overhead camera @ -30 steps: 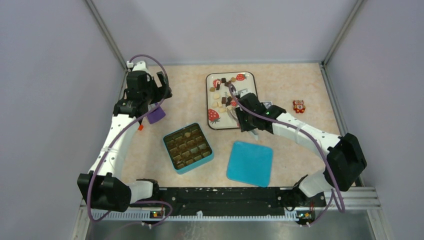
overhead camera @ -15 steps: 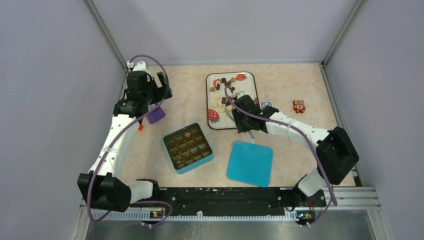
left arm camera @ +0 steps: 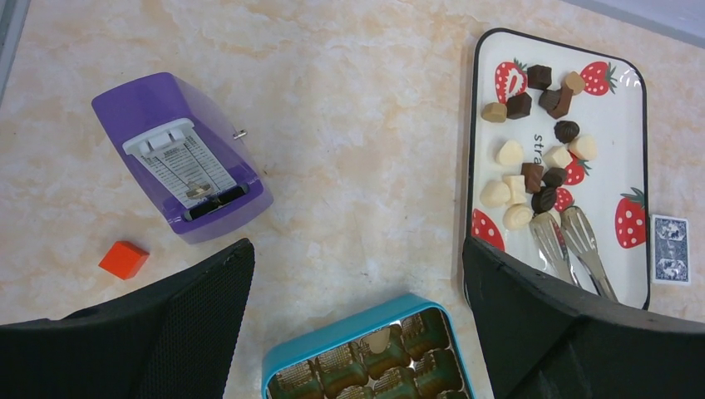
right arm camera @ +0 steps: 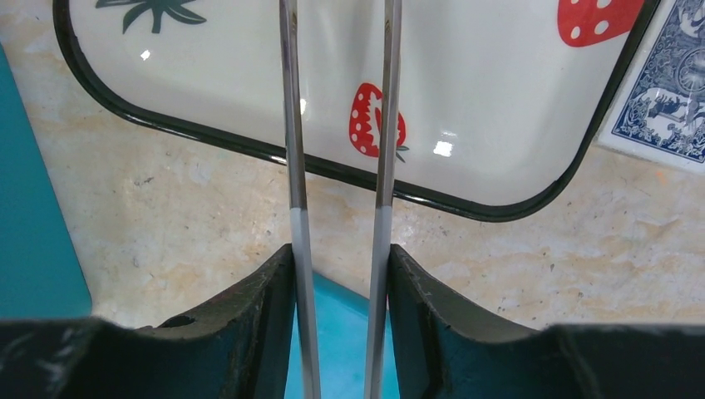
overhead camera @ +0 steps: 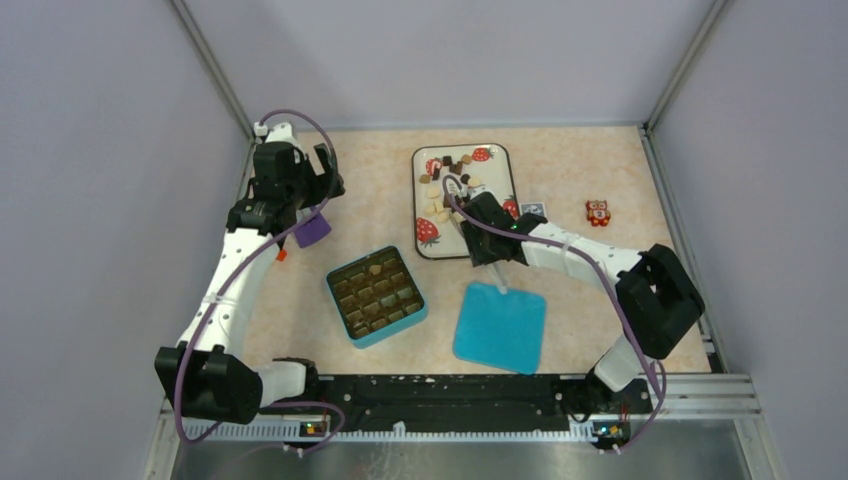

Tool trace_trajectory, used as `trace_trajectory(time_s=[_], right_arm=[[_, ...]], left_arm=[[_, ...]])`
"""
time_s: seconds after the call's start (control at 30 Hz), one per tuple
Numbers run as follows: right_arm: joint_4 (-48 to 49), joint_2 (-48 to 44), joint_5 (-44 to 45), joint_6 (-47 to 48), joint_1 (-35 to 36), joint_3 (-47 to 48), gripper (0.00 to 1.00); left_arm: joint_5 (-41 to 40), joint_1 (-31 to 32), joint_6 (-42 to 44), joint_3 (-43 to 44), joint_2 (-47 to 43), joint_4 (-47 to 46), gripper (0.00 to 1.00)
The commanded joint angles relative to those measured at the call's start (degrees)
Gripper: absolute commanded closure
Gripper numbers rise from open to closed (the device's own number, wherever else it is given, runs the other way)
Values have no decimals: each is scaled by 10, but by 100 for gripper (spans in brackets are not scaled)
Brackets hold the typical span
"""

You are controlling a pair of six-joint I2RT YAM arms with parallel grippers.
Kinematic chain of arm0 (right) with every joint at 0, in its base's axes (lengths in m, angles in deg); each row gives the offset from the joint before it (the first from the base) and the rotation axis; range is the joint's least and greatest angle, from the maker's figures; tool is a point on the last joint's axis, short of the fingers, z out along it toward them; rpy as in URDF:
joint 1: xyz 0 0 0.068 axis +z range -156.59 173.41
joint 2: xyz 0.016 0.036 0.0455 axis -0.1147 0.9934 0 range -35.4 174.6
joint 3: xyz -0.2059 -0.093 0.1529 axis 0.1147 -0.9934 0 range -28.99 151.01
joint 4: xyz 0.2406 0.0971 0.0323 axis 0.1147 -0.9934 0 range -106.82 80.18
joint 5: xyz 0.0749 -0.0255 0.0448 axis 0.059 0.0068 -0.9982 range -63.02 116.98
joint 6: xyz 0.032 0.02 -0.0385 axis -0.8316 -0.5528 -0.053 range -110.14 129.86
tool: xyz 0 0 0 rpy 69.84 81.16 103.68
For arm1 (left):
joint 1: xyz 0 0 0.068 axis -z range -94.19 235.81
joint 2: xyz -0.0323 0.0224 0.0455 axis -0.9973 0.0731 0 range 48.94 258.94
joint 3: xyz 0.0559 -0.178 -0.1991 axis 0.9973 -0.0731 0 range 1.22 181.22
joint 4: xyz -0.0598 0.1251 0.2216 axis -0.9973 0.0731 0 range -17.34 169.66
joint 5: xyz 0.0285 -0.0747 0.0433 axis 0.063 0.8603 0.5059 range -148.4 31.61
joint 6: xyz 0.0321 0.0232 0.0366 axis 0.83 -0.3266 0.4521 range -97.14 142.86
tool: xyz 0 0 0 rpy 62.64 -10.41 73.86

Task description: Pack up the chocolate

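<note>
Several chocolate pieces (overhead camera: 450, 178), dark, light brown and cream, lie on the strawberry-print tray (overhead camera: 496, 162); they also show in the left wrist view (left arm camera: 532, 174). The teal box (overhead camera: 335, 277) stands open with one cream piece (left arm camera: 380, 339) in a back cell. My right gripper (overhead camera: 482, 238) is shut on metal tongs (right arm camera: 293, 125), whose two arms reach over the tray's near end (right arm camera: 499, 108). The tong tips (left arm camera: 574, 245) lie spread apart beside the nearest cream pieces, holding nothing. My left gripper (left arm camera: 356, 249) is open and empty, high above the table left of the tray.
The teal lid (overhead camera: 500, 327) lies flat at the front right of the box. A purple device (left arm camera: 179, 158) and a small orange cube (left arm camera: 123, 258) lie at the left. A playing card (left arm camera: 670, 248) and an orange owl figure (overhead camera: 597, 211) lie right of the tray.
My right arm has moved down, lowering the tongs over the tray's near end. The left arm has not moved.
</note>
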Motion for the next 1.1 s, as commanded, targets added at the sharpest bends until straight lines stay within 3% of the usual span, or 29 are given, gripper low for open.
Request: trace_trajectory(time_s=[0.0, 0.2, 0.37, 0.87, 1.07], right_arm=[[35, -6, 22, 1, -4, 27, 60], [29, -27, 15, 7, -4, 27, 76], [11, -56, 5, 19, -4, 28, 83], [-43, -124, -34, 48, 0, 55, 88], [-60, -160, -61, 92, 41, 65, 88]], left_arm=[[9, -3, 5, 1, -11, -24, 1], [14, -3, 5, 0, -7, -27, 1], [13, -3, 5, -2, -6, -28, 1], [10, -3, 4, -6, -3, -30, 1], [2, -3, 4, 1, -1, -25, 1]])
